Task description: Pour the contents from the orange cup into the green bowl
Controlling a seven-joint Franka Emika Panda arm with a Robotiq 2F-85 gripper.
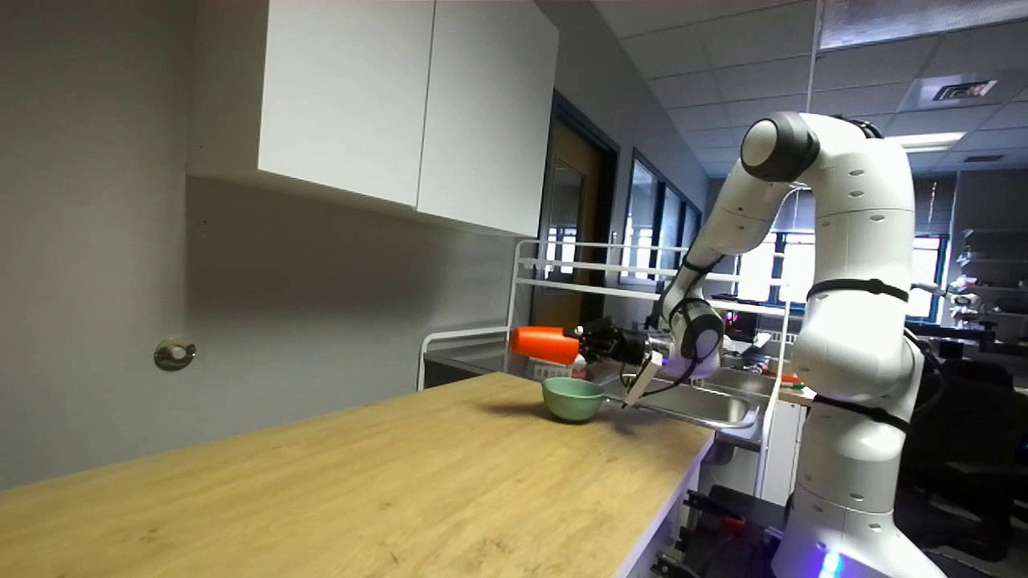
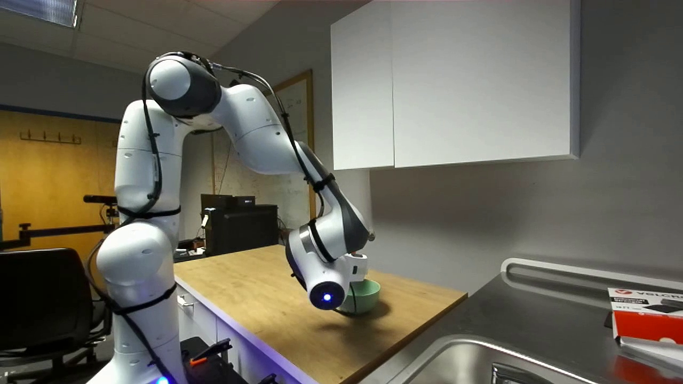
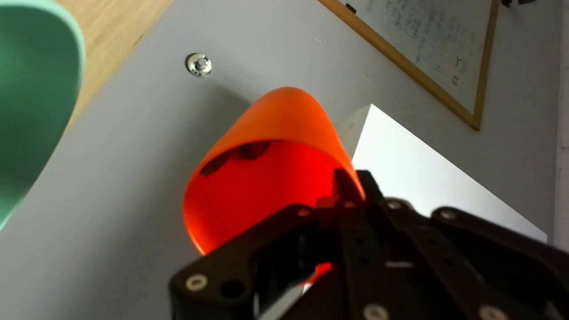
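Observation:
The orange cup (image 1: pixel 544 344) lies on its side in the air, above the green bowl (image 1: pixel 572 400). My gripper (image 1: pixel 585 343) holds the cup at its mouth end. In the wrist view the gripper (image 3: pixel 355 184) is shut on the rim of the orange cup (image 3: pixel 284 120), one finger inside the wall and one outside. Several dark pieces (image 3: pixel 252 150) show inside against the wall. The green bowl (image 3: pixel 35 84) is partly in view at the left; its visible inside looks plain. In an exterior view the bowl (image 2: pixel 365 296) stands upright, partly behind the arm, which hides the cup.
The bowl stands on a wooden counter (image 1: pixel 361 482) near its end beside the sink (image 1: pixel 707 405). A white rack frame (image 1: pixel 594 289) stands behind. A white wall cabinet (image 1: pixel 361 96) hangs above the counter. A red and white box (image 2: pixel 648 320) lies beside the sink.

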